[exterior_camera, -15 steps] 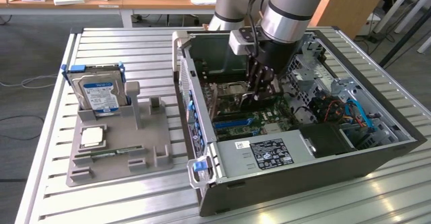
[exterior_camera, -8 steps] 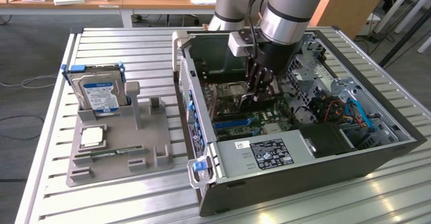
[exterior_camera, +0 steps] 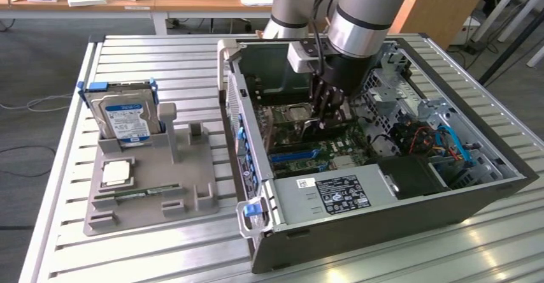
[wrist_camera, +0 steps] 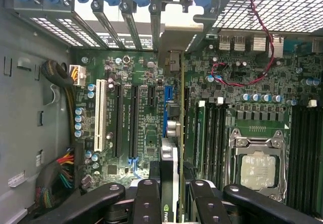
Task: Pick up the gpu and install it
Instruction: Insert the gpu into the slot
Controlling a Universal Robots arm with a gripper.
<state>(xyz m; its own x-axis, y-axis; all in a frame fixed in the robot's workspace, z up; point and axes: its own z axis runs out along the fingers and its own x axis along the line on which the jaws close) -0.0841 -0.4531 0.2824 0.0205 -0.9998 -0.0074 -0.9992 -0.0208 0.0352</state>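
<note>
My gripper [exterior_camera: 325,120] is lowered into the open computer case [exterior_camera: 476,200], over the motherboard [exterior_camera: 327,149]. In the wrist view, my gripper [wrist_camera: 171,204] is shut on the gpu [wrist_camera: 170,148], with a black finger [wrist_camera: 146,199] on each side of it. The card appears edge-on and runs along the blue slot [wrist_camera: 165,105]. Its silver end bracket [wrist_camera: 171,60] reaches the rear slot openings of the case. I cannot tell whether the card's edge sits in the slot. In the exterior view the arm hides most of the card.
A grey parts holder [exterior_camera: 183,200] lies beside the case on the exterior view's left. It carries a hard drive in a blue frame [exterior_camera: 127,114], a processor chip [exterior_camera: 116,173] and a memory stick [exterior_camera: 136,194]. The power supply [exterior_camera: 340,194] is at the case's rear. The processor socket [wrist_camera: 257,168] lies beside the card.
</note>
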